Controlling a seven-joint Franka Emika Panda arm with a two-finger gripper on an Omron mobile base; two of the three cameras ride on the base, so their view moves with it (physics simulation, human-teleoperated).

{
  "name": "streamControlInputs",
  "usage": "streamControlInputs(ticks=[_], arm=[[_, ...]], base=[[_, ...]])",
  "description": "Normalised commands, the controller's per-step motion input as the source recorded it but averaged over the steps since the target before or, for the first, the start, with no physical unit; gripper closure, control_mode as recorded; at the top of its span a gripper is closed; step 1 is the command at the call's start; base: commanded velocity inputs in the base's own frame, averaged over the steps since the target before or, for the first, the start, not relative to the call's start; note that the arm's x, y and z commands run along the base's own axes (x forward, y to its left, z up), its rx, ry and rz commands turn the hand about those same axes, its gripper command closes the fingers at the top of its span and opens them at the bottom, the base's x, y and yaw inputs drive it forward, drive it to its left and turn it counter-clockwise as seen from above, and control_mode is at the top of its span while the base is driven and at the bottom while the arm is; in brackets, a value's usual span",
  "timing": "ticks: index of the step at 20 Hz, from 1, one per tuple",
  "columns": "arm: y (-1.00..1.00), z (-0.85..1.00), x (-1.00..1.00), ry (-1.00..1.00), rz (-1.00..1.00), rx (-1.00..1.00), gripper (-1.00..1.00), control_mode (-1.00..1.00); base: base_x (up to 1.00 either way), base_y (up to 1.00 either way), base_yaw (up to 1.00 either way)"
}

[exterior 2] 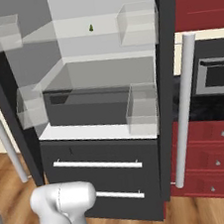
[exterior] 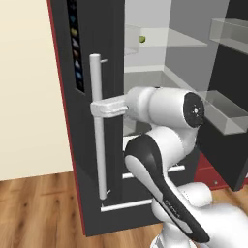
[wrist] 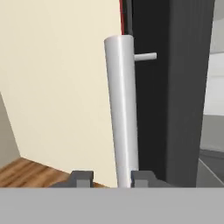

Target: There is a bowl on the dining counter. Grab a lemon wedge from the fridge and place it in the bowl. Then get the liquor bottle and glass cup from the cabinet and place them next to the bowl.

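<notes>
The fridge (exterior: 114, 145) stands with both doors swung open, and its left door (wrist: 175, 87) is seen edge-on. My gripper (exterior: 98, 107) is open around that door's long silver handle (exterior: 98, 145) about halfway up. In the hand view the handle (wrist: 122, 109) rises between my fingertips (wrist: 142, 177), the gripper (wrist: 111, 178) not clasping it. The lemon wedge (exterior: 142, 38), tiny and yellow-green, lies on an upper fridge shelf (exterior 2: 73, 29), far back inside, also visible as the lemon wedge (exterior 2: 91, 27). The bowl, dining counter, liquor bottle and glass cup are out of view.
Clear door bins (exterior 2: 143, 107) hang on both open doors. Two dark drawers with silver bars (exterior 2: 98, 164) sit below the shelves. The right door's handle (exterior 2: 183, 109) stands before red cabinets (exterior 2: 212, 136) and a black oven (exterior 2: 216, 72). A beige wall (exterior: 29, 97) is left of the fridge.
</notes>
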Motion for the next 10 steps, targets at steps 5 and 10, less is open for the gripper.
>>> streamControlInputs(ticks=[5,10], arm=[[-0.99,0.32,-1.0,-0.14,0.0,0.0,-1.0,-1.0],[-1.0,0.11,-0.28,0.01,-0.03,0.0,-1.0,-1.0]], base=[[0.0,0.0,0.0],[0.0,0.0,0.0]])
